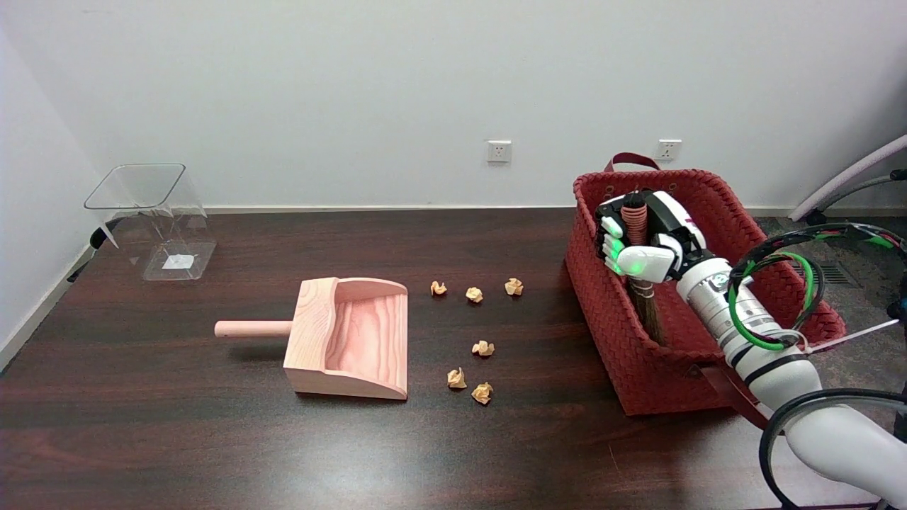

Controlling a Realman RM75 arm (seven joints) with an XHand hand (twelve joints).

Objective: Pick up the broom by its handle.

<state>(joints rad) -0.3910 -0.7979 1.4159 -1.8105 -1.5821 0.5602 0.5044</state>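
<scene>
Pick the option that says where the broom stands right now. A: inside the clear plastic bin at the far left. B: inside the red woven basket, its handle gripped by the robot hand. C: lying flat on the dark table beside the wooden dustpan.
B: the right robot hand is closed around the ribbed reddish handle of the broom, whose bristles still reach down inside the red woven basket.
</scene>
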